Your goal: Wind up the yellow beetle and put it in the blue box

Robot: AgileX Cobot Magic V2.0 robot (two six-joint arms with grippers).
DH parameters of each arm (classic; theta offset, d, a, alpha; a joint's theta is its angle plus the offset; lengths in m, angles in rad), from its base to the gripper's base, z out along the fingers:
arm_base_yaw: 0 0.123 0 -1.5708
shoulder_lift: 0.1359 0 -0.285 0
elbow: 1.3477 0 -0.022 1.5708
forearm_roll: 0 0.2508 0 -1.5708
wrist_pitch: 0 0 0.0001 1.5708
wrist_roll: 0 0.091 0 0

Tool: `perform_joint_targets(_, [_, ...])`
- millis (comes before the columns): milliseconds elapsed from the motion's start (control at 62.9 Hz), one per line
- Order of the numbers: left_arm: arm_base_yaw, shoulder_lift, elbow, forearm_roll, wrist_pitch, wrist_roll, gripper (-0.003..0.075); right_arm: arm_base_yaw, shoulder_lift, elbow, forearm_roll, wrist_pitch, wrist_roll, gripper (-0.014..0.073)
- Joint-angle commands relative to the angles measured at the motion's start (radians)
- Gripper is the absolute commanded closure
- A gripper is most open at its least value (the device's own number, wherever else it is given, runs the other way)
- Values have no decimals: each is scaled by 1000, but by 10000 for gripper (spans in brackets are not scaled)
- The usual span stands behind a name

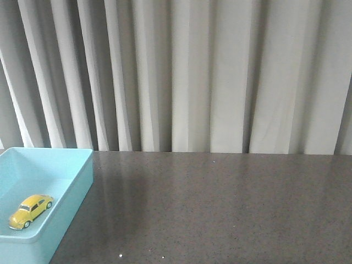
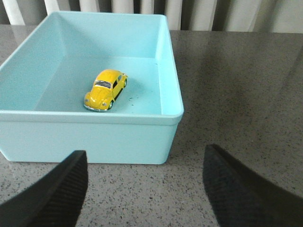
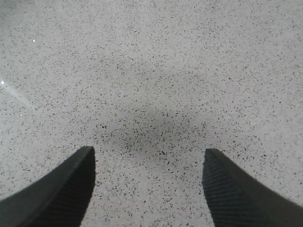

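Fingers of our left gripper (image 2: 144, 189) and right gripper (image 3: 147, 187) spread wide, empty. We judge the small glossy yellow beetle (image 2: 105, 89) light, rigid, slippery (grip its flanks); it sits inside the pale turquoise-blue box (image 2: 94, 137).

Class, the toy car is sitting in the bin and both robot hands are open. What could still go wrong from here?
1. The yellow beetle rests on its wheels inside the blue box; if wound, it might roll into a wall.
2. The open left hand sits close to the box's near wall and could nudge it.

Beetle (image 1: 31, 211) in box (image 1: 77, 187); box at table's (image 1: 220, 209) left.
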Motion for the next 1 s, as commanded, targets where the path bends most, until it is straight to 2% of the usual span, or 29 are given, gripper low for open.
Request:
perform_joint_targets(0, [-25, 9, -25, -31, -42, 16, 217, -3, -9, -26, 3, -52, -4, 123])
perform_joint_targets(207, [-154, 9, -25, -28, -2, 111, 217, -3, -9, -26, 3, -57, -5, 123])
perform_joint_targets(382, [-182, 9, -25, 1, -5, 111, 230, -3, -9, -26, 1, -50, -5, 140])
perform_joint_targets(509, [-182, 9, -25, 28, -6, 110, 325, -3, -9, -26, 1, -45, -5, 250])
perform_joint_targets(796, [-182, 9, -25, 28, -10, 106, 657, -3, -9, -26, 1, -46, -5, 609])
perform_joint_targets(875, [-182, 9, -25, 28, -13, 106, 723, -3, -9, -26, 1, -46, -5, 602])
perform_joint_targets(986, [-182, 9, -25, 27, -17, 106, 728, -3, -9, -26, 1, -47, -5, 601])
